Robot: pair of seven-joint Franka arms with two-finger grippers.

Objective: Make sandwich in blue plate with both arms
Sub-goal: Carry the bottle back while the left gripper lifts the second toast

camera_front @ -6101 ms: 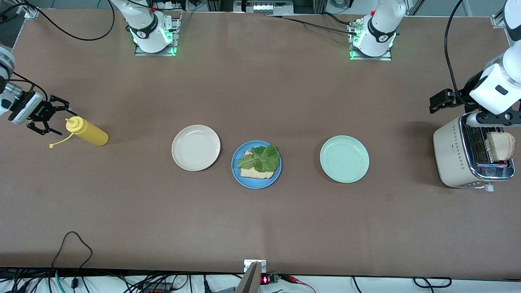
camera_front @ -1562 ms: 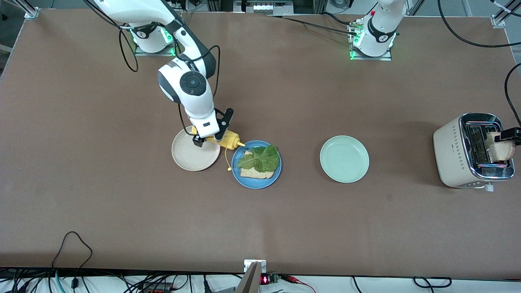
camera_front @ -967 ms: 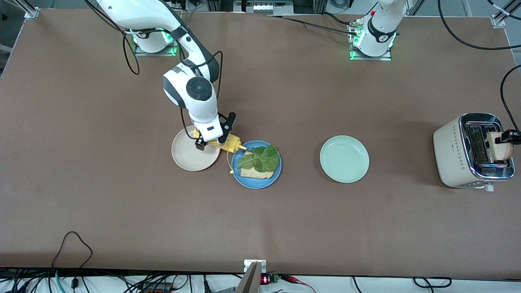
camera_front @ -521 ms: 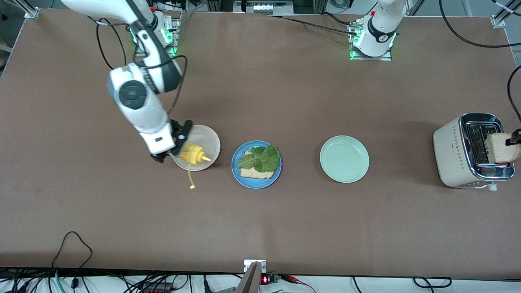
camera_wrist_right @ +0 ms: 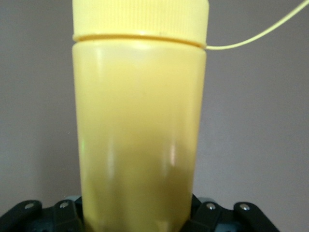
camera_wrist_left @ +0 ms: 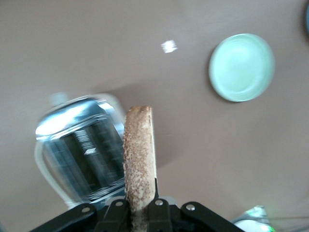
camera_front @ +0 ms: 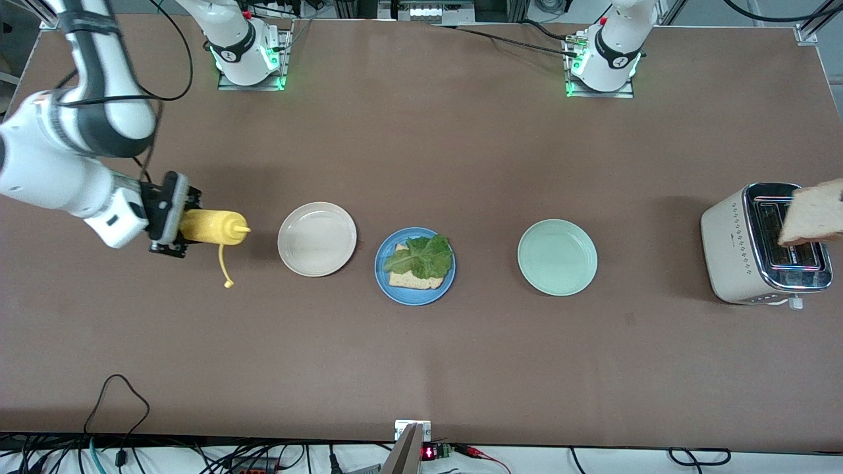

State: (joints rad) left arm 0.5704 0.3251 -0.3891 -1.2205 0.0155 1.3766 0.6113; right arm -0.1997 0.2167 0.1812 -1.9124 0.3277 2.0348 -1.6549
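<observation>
right end effector (camera_front: 172,224) carried yellow bottle (camera_front: 209,227) off cream plate (camera_front: 317,239), left end effector (camera_wrist_left: 142,212) clamps toast (camera_wrist_left: 140,154) over toaster (camera_front: 757,247), brown table (camera_front: 421,164)

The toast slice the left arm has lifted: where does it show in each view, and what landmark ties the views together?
Front view: toast slice at the frame edge, over the toaster, toward the left arm's end of the table.
Left wrist view: toast slice edge-on, clamped in the left gripper, over the toaster.
Right wrist view: not in it.
Shared landmark: pale green plate.
</observation>
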